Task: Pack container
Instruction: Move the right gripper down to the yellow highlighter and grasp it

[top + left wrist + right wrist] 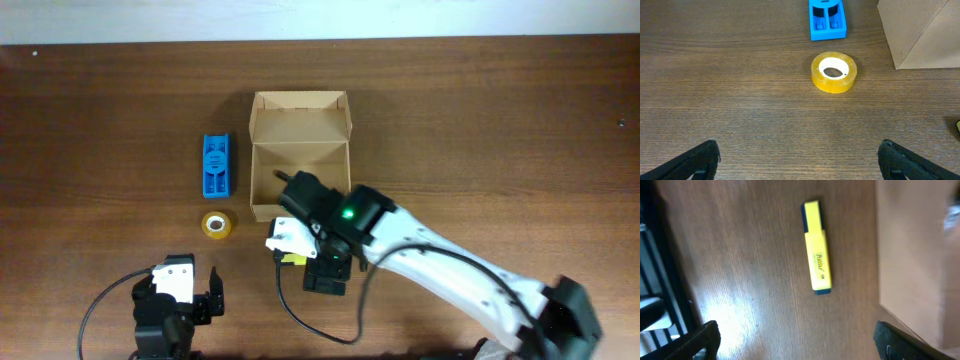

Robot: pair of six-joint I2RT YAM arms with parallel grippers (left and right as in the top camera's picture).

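Right hand [795,336] open above highlighter [817,246] | drop straight, pinch mid-body, clear box [910,255] wall | left hand [799,156] open

**Overhead camera:** fixed above the table [100,120], axis straight down, far range. The left arm enters from the bottom edge, the right arm from the bottom-right corner.

**Left wrist camera:** low and close to the surface, facing 12 o'clock of the overhead frame. The left gripper [799,162] frames the bottom edge. It shares three things with the overhead view: the tape roll [834,72], the blue item [827,20], and a container [920,35] corner at 2 o'clock.

**Right wrist camera:** close, aimed steeply down past the right gripper [795,340]. It shares the yellow highlighter [817,247] and the container wall at 3 o'clock with the overhead view.
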